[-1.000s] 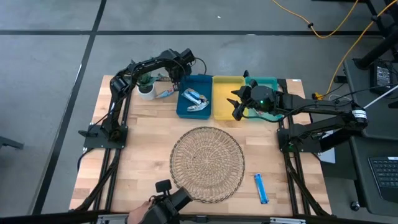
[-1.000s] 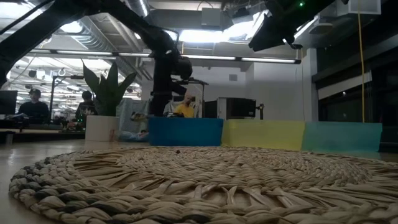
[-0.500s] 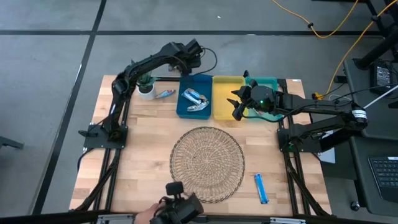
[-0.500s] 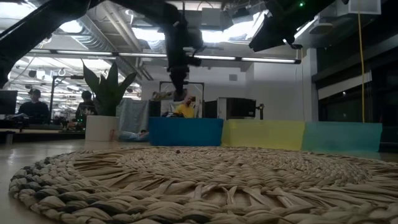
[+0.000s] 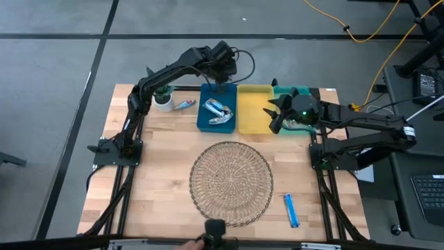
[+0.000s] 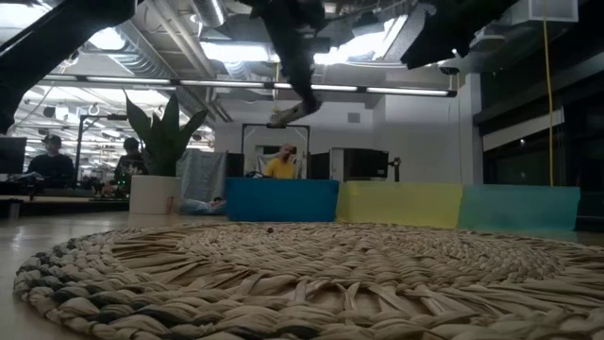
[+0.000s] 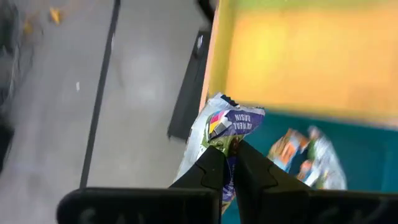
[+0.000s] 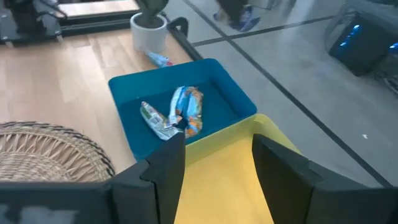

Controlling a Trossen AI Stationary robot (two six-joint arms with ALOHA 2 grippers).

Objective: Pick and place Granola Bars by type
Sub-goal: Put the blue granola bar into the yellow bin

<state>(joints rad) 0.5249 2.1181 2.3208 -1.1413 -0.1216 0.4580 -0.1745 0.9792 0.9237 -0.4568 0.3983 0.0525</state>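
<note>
- The left pincer (image 5: 223, 61) is high above the far edge of the blue tray (image 5: 205, 119), near the corner where it meets the yellow tray (image 5: 252, 123). Its fingers (image 7: 208, 173) are closed on a silver-white bar (image 7: 221, 134), which hangs in the air.
- In the low view this bar (image 6: 286, 115) is well above the trays, under the dark arm.
- The right pincer (image 5: 277, 114) hovers over the border between the yellow tray and the teal tray (image 5: 303, 92). Its fingers (image 8: 166, 167) stand half apart and hold nothing.
- Two bars (image 5: 216, 112) lie in the blue tray: one blue-orange (image 8: 188, 109), one silver-green (image 8: 155, 119), touching each other.
- In the left wrist view some wrappers (image 7: 306, 157) lie in the blue tray.
- One blue bar (image 5: 184, 105) lies on the counter (image 5: 156, 160) between the white pot (image 5: 163, 101) and the blue tray.
- Another blue bar (image 5: 291, 210) lies on the counter near the right front corner, beside the wicker mat (image 5: 231, 182) but apart from it.
</note>
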